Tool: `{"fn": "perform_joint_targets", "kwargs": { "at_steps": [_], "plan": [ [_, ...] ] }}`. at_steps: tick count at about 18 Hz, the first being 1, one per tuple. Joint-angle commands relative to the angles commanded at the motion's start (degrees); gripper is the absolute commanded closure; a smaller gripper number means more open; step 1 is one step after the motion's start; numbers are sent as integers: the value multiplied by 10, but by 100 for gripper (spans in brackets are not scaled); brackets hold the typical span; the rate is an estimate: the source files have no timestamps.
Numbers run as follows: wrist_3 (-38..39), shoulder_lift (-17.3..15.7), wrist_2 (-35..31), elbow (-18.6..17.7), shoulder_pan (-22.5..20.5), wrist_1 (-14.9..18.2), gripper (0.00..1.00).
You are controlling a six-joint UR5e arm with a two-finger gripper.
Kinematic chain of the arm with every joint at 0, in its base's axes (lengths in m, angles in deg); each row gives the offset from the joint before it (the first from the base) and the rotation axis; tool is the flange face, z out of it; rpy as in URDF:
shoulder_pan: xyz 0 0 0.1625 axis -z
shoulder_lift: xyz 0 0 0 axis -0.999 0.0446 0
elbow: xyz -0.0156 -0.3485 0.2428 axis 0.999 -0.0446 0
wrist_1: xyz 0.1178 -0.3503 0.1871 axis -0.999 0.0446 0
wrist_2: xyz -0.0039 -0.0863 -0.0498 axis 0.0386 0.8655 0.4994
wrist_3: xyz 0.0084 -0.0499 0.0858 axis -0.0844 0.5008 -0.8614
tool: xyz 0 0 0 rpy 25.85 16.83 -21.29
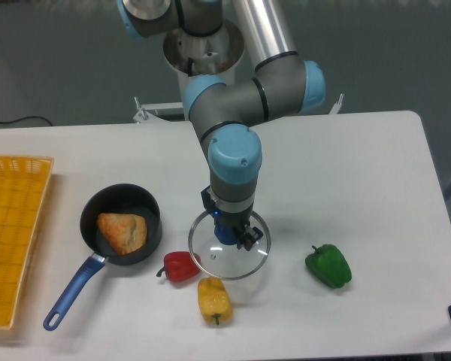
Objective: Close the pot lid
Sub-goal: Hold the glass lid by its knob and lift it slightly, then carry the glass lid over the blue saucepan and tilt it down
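The pot [121, 224] is a small black saucepan left of centre, its blue handle [74, 291] pointing to the front left, with a piece of pastry [123, 232] inside and no lid on it. The pot lid [231, 245], a clear glass disc with a metal rim, is held up above the table to the pot's right. My gripper [228, 232] comes straight down over the lid's middle, its fingers around the blue knob. The arm hides how tightly the fingers hold the knob.
A red pepper [181, 266] and a yellow pepper [214, 299] lie just in front of the lid, between it and the pot. A green pepper [328, 265] sits to the right. A yellow basket [11, 226] stands at the left edge.
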Motion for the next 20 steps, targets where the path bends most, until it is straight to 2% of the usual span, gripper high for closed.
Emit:
{"fn": "perform_joint_targets", "kwargs": {
  "at_steps": [8,17,20],
  "plan": [
    [2,-1,0,0,3,0,46],
    [27,-1,-1,-2,28,1,46],
    [28,-9,0,-2,32,17,46]
  ]
}}
